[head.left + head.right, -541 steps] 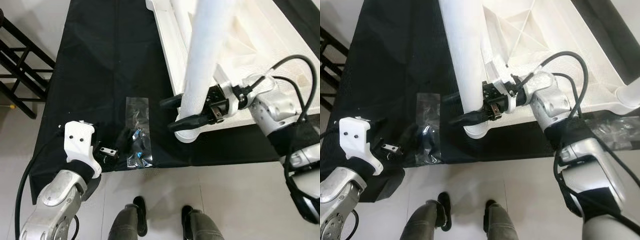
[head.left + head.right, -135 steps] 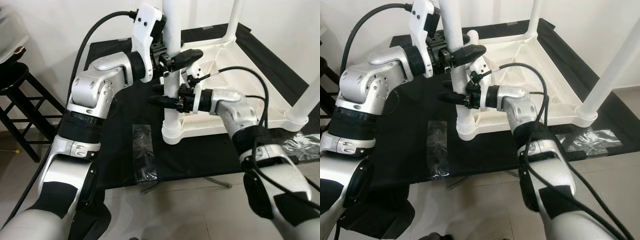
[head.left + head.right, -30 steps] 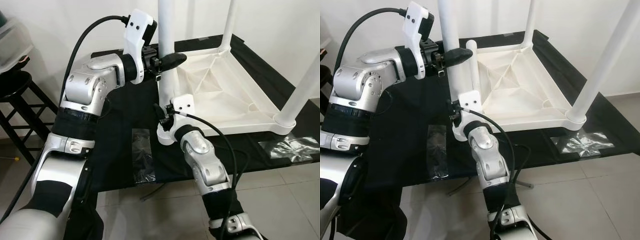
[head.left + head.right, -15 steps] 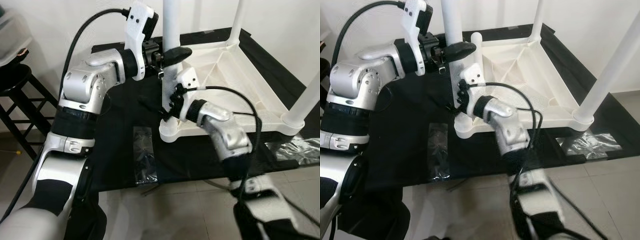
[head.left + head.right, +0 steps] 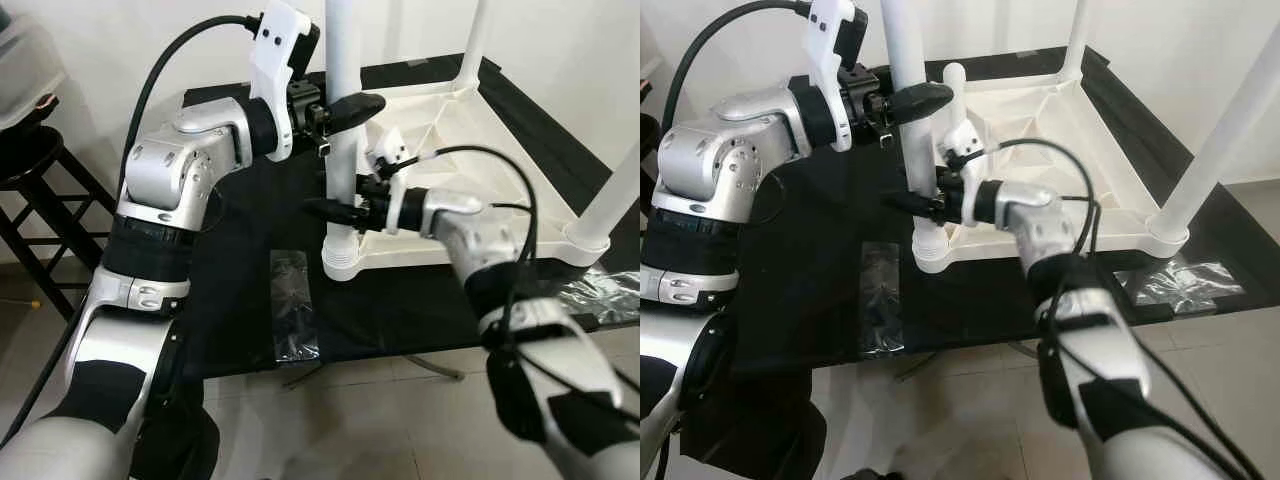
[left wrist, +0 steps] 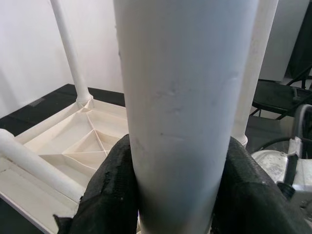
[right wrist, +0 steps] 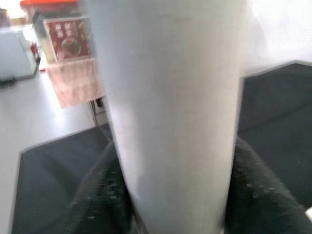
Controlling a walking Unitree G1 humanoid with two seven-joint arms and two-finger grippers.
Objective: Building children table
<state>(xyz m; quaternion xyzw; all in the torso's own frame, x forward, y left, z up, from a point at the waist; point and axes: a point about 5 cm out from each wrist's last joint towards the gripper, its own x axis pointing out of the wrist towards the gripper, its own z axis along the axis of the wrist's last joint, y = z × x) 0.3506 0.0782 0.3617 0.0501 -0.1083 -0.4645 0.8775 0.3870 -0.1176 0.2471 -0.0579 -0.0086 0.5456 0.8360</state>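
A white plastic children's table (image 5: 478,172) lies upside down on a black cloth. Its near-left leg (image 5: 343,150) stands upright in the corner socket (image 5: 345,262). My left gripper (image 5: 346,108) is shut on this leg high up, reaching in from the left. My right gripper (image 5: 336,209) is shut on the same leg lower down, just above the socket. In the left wrist view the black fingers (image 6: 111,187) hug the leg (image 6: 185,97) on both sides. The right wrist view shows the same hold, fingers (image 7: 104,192) around the leg (image 7: 170,97).
Two more legs (image 5: 474,45) (image 5: 610,195) stand upright at the far and near right corners. A clear plastic bag (image 5: 294,318) lies on the cloth near the front edge, another (image 5: 603,296) at the right. A black stool (image 5: 35,190) stands to the left.
My right arm has swung its elbow out to the right, so the forearm now comes at the leg from the right. Both grippers stay on the leg.
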